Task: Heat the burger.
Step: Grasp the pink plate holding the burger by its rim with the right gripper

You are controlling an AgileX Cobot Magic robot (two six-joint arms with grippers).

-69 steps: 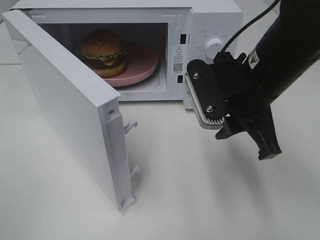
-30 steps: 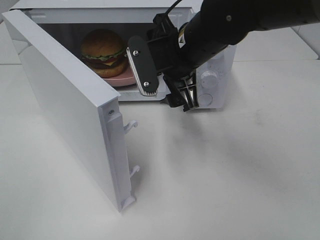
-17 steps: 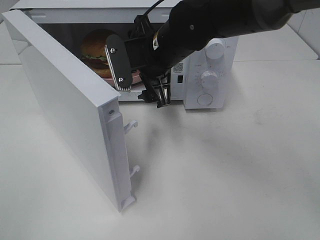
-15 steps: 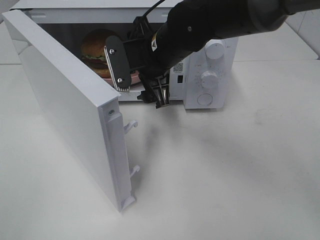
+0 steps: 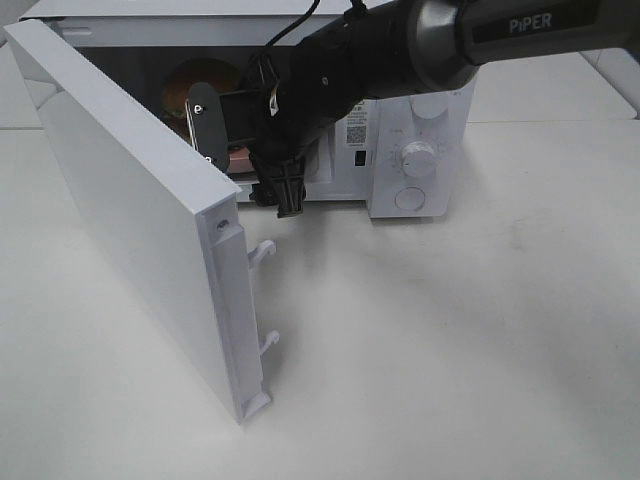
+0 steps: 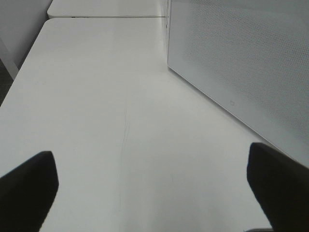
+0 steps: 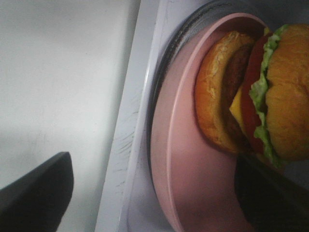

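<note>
The burger [image 5: 183, 84] sits on a round pink plate [image 5: 241, 160] inside the open microwave [image 5: 400, 200]; my right arm hides most of it in the high view. In the right wrist view the burger [image 7: 263, 96] lies on the pink plate [image 7: 181, 159] just inside the microwave's front sill. My right gripper [image 5: 250, 185] is open and empty at the mouth of the microwave, close to the plate's rim; it also shows in the right wrist view [image 7: 152, 198]. My left gripper [image 6: 152, 193] is open and empty over the bare table, and is out of the high view.
The microwave door [image 5: 140, 220] stands wide open, swung out to the left, with latch hooks on its free edge. The control panel with two knobs [image 5: 418, 158] is right of the opening. A white perforated microwave panel [image 6: 241, 63] fills one side of the left wrist view.
My right arm has swung left from in front of the control panel to the microwave's opening, and now covers most of the burger. The door and burger have not moved.
</note>
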